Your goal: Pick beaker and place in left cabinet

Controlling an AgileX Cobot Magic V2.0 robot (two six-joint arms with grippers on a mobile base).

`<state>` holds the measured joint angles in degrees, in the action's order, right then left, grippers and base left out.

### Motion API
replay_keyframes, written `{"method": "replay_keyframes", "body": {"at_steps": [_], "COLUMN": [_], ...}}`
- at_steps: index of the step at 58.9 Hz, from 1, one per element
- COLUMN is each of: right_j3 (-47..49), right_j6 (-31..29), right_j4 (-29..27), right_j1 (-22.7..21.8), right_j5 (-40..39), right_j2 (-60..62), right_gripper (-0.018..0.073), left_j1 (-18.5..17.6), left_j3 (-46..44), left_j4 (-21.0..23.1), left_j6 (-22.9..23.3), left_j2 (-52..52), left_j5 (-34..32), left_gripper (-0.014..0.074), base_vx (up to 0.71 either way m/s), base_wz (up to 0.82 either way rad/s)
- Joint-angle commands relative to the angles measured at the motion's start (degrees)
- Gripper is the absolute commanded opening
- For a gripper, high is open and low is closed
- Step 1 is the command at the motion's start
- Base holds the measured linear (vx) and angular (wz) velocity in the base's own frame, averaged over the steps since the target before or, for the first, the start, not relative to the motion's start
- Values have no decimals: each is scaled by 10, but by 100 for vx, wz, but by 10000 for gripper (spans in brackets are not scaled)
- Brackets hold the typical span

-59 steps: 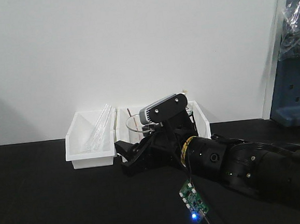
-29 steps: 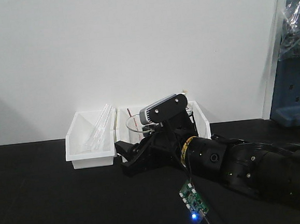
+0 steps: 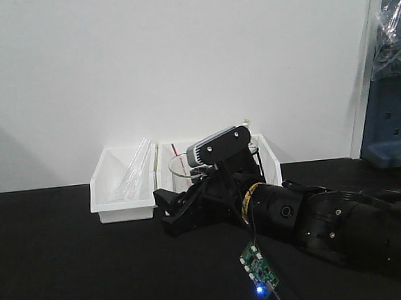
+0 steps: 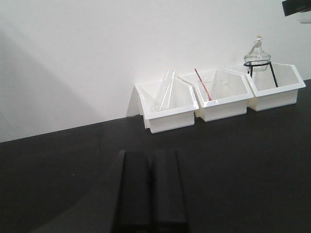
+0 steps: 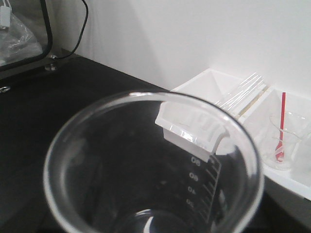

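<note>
Right claw (image 3: 169, 209), centre of the front view: its black fingers are parted just to the width of the clear glass beaker (image 5: 150, 165) with printed graduation marks and closed against it. The glass stands upright above the fingers. In the right wrist view its wide rim fills the frame from the lower edge up, and the fingers themselves can't be seen there. The claw is held well above the black surface (image 3: 70, 257); the beaker's base is clear of it.

On top of that wrist is a grey camera housing (image 3: 217, 145), and a small green circuit board (image 3: 260, 270) with a blue light hangs below the arm, which runs off to the lower right.

Left claw (image 4: 150, 158), bottom centre of its own view: two flat black fingers pressed side by side, gripping nothing, above bare surface.

Further out, against the white wall (image 3: 179, 54), a row of three white plastic bins. The leftmost bin (image 4: 170, 124) holds leaning clear glass tubes (image 4: 167, 90). The middle bin (image 4: 223, 110) holds a second glass beaker with a red rod (image 4: 210, 87). The rightmost bin (image 4: 277, 97) holds a round glass flask on a black stand (image 4: 257, 57). The held beaker is just in front of the middle bin.
</note>
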<state>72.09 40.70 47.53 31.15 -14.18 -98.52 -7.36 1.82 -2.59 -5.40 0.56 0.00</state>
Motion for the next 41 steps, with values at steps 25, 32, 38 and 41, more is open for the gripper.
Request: {"method": "replay_keyframes", "body": {"at_steps": [25,32,38,41], "right_j3": [17,17,17,17], "right_j6": [-1,-1,-1,-1], "right_j4": [-7,-7,-7,-7], "right_j1": [-2,-2,-2,-2], "right_j5": [-29,-29,-29,-29], "right_j2": [29,29,29,29], "right_gripper": [-3,-3,-3,-3], "left_j1": [0,0,0,0], "left_j3": [9,9,9,9], "left_j4": [2,2,2,2], "left_j6": [2,2,2,2], "left_j2": [11,11,11,11], "left_j5": [-43,-43,-43,-43], "left_gripper": [1,1,1,1], "base_vx": [-13,-19,-19,-17], "base_wz": [1,6,11,16]}}
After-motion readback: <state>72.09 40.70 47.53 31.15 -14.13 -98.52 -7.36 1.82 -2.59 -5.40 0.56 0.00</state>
